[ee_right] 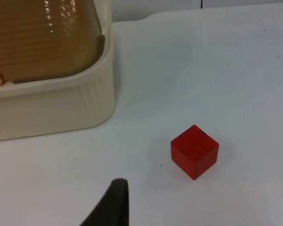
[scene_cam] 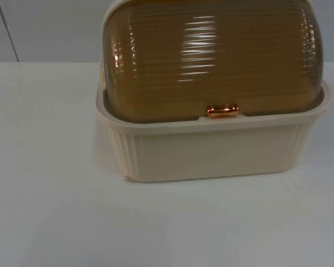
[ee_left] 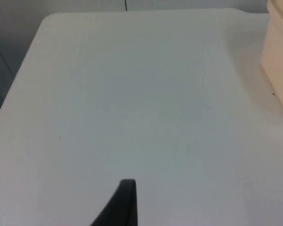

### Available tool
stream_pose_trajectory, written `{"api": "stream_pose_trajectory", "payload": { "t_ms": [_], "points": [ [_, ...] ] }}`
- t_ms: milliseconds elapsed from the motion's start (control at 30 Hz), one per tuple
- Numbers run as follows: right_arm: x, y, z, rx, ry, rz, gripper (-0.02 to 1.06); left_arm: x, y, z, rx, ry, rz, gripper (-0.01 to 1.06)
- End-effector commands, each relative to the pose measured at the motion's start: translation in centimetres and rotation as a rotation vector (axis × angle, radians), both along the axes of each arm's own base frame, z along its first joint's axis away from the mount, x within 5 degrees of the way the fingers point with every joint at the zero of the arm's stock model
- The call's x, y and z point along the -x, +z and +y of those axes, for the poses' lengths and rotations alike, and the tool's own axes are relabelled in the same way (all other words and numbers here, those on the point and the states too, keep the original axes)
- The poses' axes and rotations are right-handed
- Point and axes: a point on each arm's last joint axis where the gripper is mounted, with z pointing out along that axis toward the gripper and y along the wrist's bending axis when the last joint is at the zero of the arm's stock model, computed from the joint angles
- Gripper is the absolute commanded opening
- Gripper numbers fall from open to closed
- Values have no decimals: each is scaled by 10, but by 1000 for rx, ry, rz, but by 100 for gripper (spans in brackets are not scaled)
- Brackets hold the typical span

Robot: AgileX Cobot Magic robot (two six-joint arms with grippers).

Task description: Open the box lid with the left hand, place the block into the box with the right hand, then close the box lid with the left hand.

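Observation:
A cream ribbed box (scene_cam: 211, 150) stands on the white table with its amber see-through roll lid (scene_cam: 211, 55) down. A small copper handle (scene_cam: 223, 110) sits at the lid's front edge. The box's corner (ee_right: 61, 101) and the lid (ee_right: 37, 37) are also in the right wrist view. A red block (ee_right: 194, 151) lies on the table to the right of the box, apart from it. My right gripper (ee_right: 114, 207) hovers over the table short of the block and the box corner. My left gripper (ee_left: 125, 207) hangs over bare table to the left of the box wall (ee_left: 278, 56).
The white table (scene_cam: 55, 211) runs in front of the box and to both sides. A grey partition wall (scene_cam: 44, 28) rises behind it. The table's far rounded corner (ee_left: 52, 21) shows in the left wrist view.

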Motion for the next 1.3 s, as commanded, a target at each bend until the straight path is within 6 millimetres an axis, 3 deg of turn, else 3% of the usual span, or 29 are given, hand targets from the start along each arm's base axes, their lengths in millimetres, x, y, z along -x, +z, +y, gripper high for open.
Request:
{"api": "stream_pose_trajectory", "payload": {
  "t_ms": [0,133,167,267,300,433,467,600,733,933,1133,1267],
  "points": [
    [-3,5,-2,2,-26,-4,104,1,4,0,3,1,-30,105],
    [-23,37,-7,50,-79,-10,104,-19,36,1,10,14,-114,105],
    [-23,37,-7,50,-79,-10,104,-19,36,1,10,14,-114,105],
    [-42,65,-8,76,-81,-25,104,-43,64,2,42,27,-157,105],
    [-42,65,-8,76,-81,-25,104,-43,64,2,42,27,-157,105],
    [-65,96,-7,75,-75,-38,104,-80,100,3,47,29,-175,105],
    [-65,96,-7,75,-75,-38,104,-80,100,3,47,29,-175,105],
    [-84,120,-6,70,-72,-44,104,-118,117,3,37,19,-162,105],
    [-99,126,-2,69,-41,-68,104,-141,116,-1,72,-2,-130,105],
    [-119,119,4,72,9,0,104,-174,97,-22,5,-161,-10,105],
    [-122,117,5,77,21,12,104,-200,66,-69,-42,-377,148,105],
    [-122,117,5,77,21,12,104,-209,35,-119,-198,-605,258,105]
  ]
}}
